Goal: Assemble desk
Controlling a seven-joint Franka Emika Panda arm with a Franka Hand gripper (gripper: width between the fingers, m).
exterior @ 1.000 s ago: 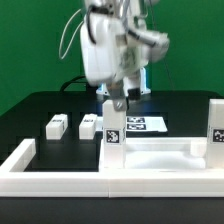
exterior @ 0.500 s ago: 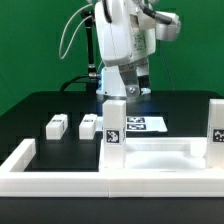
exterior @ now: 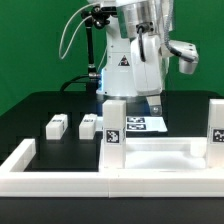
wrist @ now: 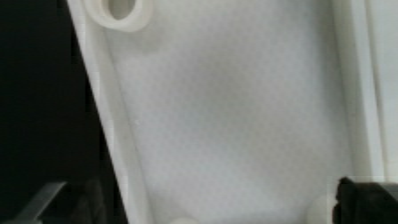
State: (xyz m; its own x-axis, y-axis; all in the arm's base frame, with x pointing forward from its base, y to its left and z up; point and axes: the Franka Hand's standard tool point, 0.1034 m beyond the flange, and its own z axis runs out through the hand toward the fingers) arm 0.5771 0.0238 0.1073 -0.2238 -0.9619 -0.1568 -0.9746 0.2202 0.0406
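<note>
The white Franka arm (exterior: 130,60) towers over the back of the black table (exterior: 30,110). Its two-finger gripper (exterior: 155,100) hangs in the air behind the desk parts, up over the area of the flat white marker board (exterior: 145,124), and it touches nothing.

Over to the wrist view: the gripper (wrist: 205,196) shows dark fingertips (wrist: 43,196) at opposite edges of the picture. The jaws are spread wide, with nothing clamped between them. Beneath them a blurred white plastic surface (wrist: 231,110) with a round hole (wrist: 116,10) fills the frame; I cannot tell which part it is.

Down front, the wide white rimmed tray-like desk top (exterior: 160,158) lies flat towards the exterior view's right. Two white square-section legs stand upright on it, each with a black-and-white tag. The left upright leg (exterior: 113,122) is at the tray's left corner and the right upright leg (exterior: 214,122) is at its right edge.

Two more small white blocks lie on the table to the exterior view's left. The outer leg block (exterior: 56,126) and the inner leg block (exterior: 88,126) are near each other but apart. The long white bar (exterior: 22,155), one raised end showing, runs along the front.
</note>
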